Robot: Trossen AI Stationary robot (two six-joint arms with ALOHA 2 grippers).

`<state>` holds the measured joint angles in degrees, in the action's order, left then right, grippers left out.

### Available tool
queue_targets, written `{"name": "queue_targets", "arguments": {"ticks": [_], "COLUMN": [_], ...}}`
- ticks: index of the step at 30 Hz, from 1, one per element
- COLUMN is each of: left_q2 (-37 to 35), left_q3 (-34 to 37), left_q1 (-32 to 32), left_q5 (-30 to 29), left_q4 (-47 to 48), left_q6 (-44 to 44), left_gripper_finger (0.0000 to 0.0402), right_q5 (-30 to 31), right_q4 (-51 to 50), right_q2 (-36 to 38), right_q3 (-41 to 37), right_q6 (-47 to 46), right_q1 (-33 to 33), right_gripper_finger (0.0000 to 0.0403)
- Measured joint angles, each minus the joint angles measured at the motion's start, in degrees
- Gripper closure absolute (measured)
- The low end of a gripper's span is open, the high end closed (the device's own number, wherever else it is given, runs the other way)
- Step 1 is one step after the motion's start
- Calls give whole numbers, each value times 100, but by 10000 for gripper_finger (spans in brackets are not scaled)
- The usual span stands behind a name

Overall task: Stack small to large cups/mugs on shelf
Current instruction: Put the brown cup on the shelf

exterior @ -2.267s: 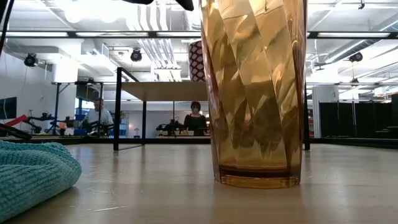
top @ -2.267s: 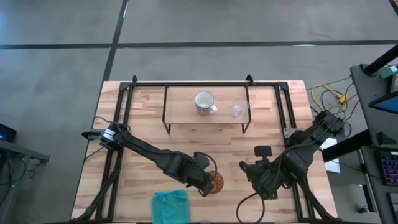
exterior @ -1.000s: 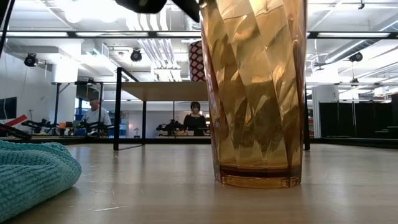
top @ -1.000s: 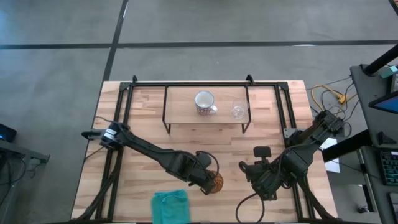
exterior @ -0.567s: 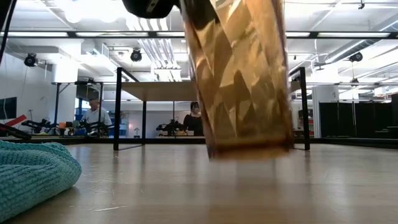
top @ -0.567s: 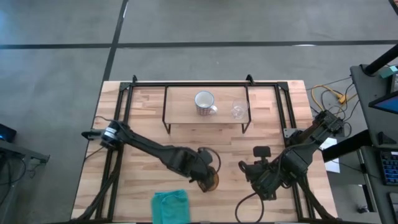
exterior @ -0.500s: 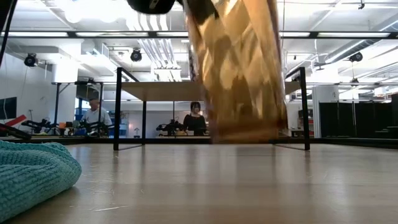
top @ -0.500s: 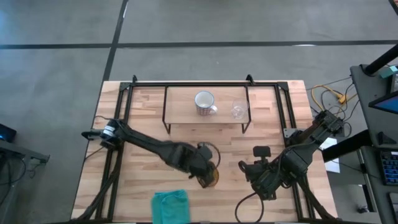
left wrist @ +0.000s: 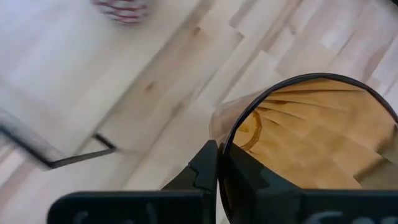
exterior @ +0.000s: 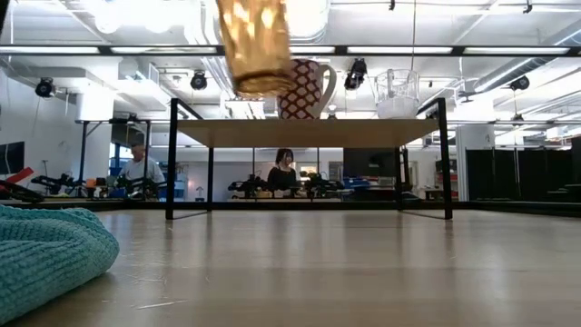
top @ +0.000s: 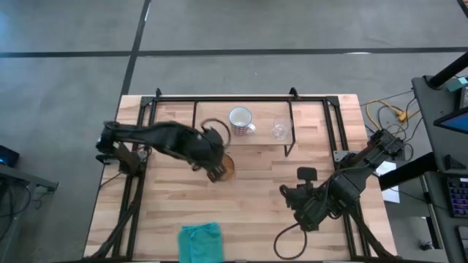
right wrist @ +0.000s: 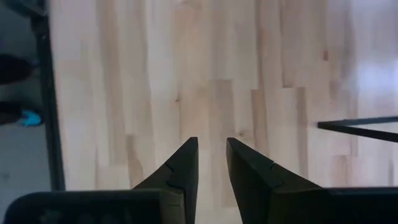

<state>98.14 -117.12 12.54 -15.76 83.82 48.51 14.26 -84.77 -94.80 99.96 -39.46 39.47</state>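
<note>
Reaching across the table, the left hand (top: 216, 169) pinches the amber tumbler's (top: 224, 167) rim, holding it aloft beside the shelf (top: 212, 130).

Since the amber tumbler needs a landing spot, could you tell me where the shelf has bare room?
The low light-wood shelf is bare left of the white patterned mug. Mug and small clear glass crowd its right half. The left tool holds the amber ribbed tumbler.

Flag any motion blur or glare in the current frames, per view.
Left wrist view: shelf and mug smeared by motion, while the amber tumbler in the left gripper stays sharp. Low view: ceiling lights blow out behind the tumbler, which looks slightly soft. High view: left arm and tumbler blurred by motion. Right wrist view: no blur or glare.
</note>
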Motion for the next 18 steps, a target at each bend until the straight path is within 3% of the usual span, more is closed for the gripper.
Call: {"name": "queue_targets", "arguments": {"ticks": [7,18], "left_q2": [-623,-813], "left_q3": [-4,-16], "left_q1": [-478,-1923], "left_q5": [-283,-278], "left_q4": [195,624], "left_q6": [-515,-2109], "left_gripper_finger": [401,401], "right_q5": [87,105], "right_q4": [134,750], "right_q2": [0,0], "right_q3": [0,0], "right_q6": [-63,-61], "right_q1": [-343,-1058], "right_gripper_finger": [326,326]}}
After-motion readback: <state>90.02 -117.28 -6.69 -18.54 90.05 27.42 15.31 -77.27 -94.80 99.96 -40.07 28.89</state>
